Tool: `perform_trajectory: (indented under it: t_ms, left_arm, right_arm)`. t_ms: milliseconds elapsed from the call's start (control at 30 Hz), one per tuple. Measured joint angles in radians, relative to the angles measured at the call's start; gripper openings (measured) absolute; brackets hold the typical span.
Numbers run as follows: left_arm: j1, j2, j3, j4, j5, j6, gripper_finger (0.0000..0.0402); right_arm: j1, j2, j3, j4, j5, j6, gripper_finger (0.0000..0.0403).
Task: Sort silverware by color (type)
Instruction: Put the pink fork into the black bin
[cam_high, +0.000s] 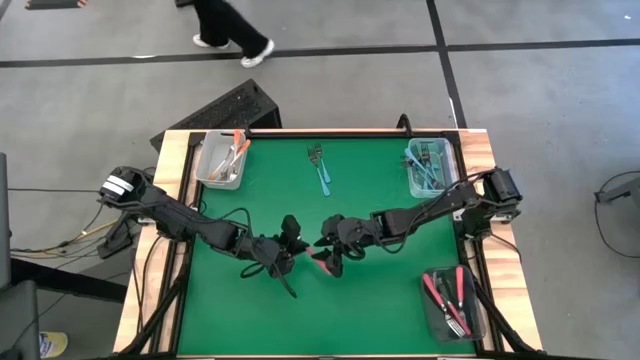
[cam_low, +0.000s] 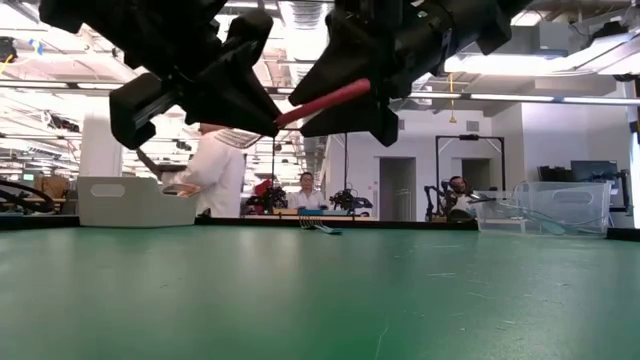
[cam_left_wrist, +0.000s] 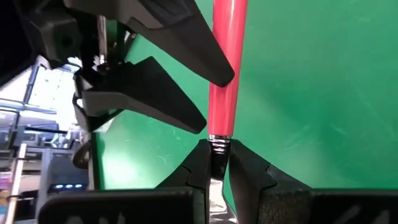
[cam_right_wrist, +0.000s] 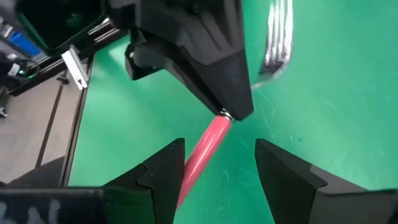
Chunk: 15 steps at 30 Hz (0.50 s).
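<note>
Above the middle of the green table, my left gripper (cam_high: 296, 250) (cam_left_wrist: 216, 150) is shut on a pink-red fork (cam_low: 325, 103). The fork's handle (cam_right_wrist: 208, 146) reaches out from it and passes between the fingers of my right gripper (cam_high: 328, 248) (cam_right_wrist: 219, 158), which is open around it. Metal tines (cam_right_wrist: 277, 37) show beyond my left gripper. Two teal forks (cam_high: 319, 168) lie on the table toward the far edge. My left gripper pinches the fork's metal neck (cam_left_wrist: 217, 148), just behind the end of the red handle, between its two fingertips. The fork is lifted clear of the table and slants upward toward my right gripper. My right gripper has the handle close beside one finger (cam_right_wrist: 163, 168); I cannot tell whether they touch.
A light grey bin (cam_high: 204, 170) with orange forks stands at the far left. A clear bin (cam_high: 447, 180) with teal forks stands at the far right. A dark bin (cam_high: 436, 310) with pink-red forks is at the near right. A person walks beyond the far edge.
</note>
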<state>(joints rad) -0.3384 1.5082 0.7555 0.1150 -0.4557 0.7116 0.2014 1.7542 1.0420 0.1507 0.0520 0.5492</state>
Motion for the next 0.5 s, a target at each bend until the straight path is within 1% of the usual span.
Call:
perform_trajectory:
  t_ms: [133, 400, 500]
  left_arm:
    - [0.003, 0.000, 0.000, 0.014, 0.000, 0.034, 0.0022]
    - [0.003, 0.000, 0.000, 0.021, -0.001, 0.054, 0.0022]
    - [0.007, 0.000, 0.001, 0.025, 0.001, 0.054, 0.0022]
  right_arm:
    - [-0.008, 0.000, 0.000, -0.006, -0.005, 0.019, 0.0212]
    - [-0.025, 0.001, -0.002, -0.019, -0.059, 0.018, 0.0197]
    - [-0.027, 0.002, -0.002, -0.014, -0.067, 0.019, 0.0179]
